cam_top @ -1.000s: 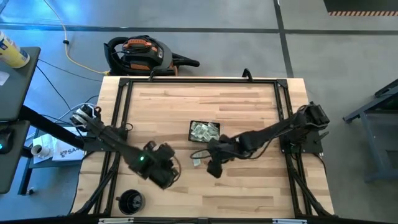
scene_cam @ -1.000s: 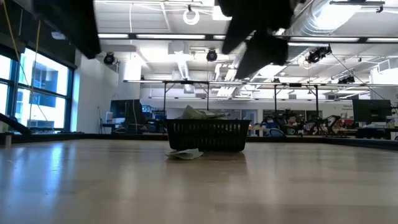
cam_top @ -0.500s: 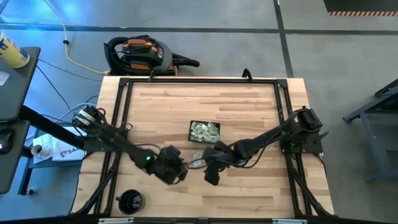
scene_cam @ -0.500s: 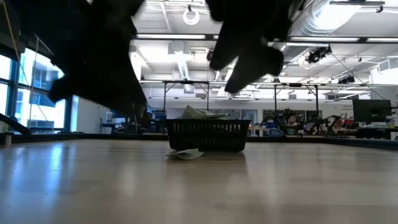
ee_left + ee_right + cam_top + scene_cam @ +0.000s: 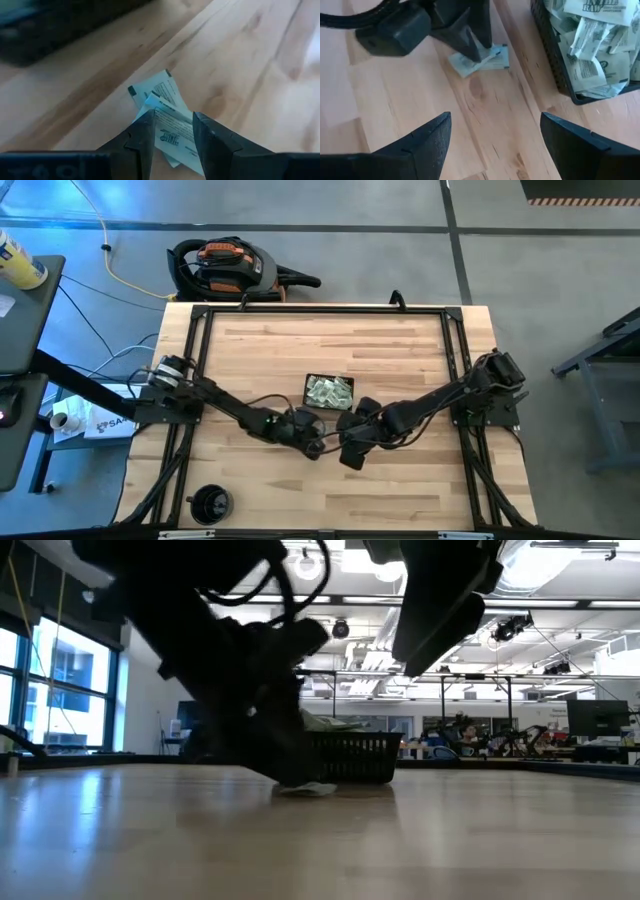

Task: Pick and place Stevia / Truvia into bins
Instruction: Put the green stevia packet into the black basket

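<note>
Two or three loose pale green and white sachets (image 5: 161, 92) lie overlapping flat on the wood, just to the near side of the black mesh tray (image 5: 309, 383). The tray is heaped with several more sachets (image 5: 592, 45). My left gripper (image 5: 172, 115) is open and low over the loose sachets, one finger on each side of the top one (image 5: 175, 135). In the right wrist view its fingertips (image 5: 472, 47) come down on that pile (image 5: 492, 59). My right gripper (image 5: 492, 145) is wide open, raised over the table beside them. My left gripper comes at the loose sachets from above, slanting in from the table's left. Its fingers (image 5: 145, 132) flank the top sachet, which lies flat on the table. Whether the fingertips touch the paper, I cannot tell.
A round black cup-like object (image 5: 210, 503) sits at the near left corner. Black frame rails (image 5: 190, 360) run along the table's left, right and far sides. Bare wood stretches on the far side of the tray and along the near edge.
My left gripper has swung from the table's near left toward the right and come down low over the loose sachets by the tray. The sachets and the tray have stayed where they were.
</note>
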`<state>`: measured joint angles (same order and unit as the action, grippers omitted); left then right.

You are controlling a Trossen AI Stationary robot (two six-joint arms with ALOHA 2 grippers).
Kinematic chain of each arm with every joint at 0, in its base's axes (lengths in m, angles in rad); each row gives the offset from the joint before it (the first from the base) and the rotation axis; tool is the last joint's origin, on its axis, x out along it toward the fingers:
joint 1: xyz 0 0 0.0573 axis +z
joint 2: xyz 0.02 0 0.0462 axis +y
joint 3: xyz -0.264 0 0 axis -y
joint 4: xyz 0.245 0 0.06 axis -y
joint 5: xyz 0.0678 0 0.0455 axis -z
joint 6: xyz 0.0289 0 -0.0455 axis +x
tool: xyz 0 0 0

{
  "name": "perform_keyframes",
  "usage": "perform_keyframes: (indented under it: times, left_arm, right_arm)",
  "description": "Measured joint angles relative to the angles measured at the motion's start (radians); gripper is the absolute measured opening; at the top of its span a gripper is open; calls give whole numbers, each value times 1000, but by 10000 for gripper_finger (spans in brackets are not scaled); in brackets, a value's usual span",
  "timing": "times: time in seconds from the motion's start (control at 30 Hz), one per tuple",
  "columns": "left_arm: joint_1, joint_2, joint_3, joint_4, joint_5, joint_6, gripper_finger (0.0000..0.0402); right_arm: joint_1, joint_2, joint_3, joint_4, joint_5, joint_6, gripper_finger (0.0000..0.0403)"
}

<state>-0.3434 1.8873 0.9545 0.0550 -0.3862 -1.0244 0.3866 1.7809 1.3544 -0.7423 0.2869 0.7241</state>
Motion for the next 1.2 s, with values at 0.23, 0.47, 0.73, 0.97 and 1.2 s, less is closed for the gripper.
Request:
perform_keyframes:
  times: [0.23, 0.47, 0.73, 0.97, 1.2]
  left_arm:
    - [20, 73, 87, 25, 39, 61, 165]
    - [36, 88, 217, -31, 80, 249, 165]
    - [-29, 14, 279, -470, 57, 279, 165]
    - [-204, -66, 279, -798, -76, -34, 165]
    - [-345, -103, 279, -989, -151, -437, 165]
  right_arm:
    - [0, 0, -1, -20, 24, 9, 295]
    - [-10, -1, -1, -59, 0, -30, 295]
    - [13, 5, -3, -73, -17, -346, 295]
    - [-25, 71, -2, 86, -119, -729, 295]
    - [-34, 190, -2, 237, -200, -941, 295]
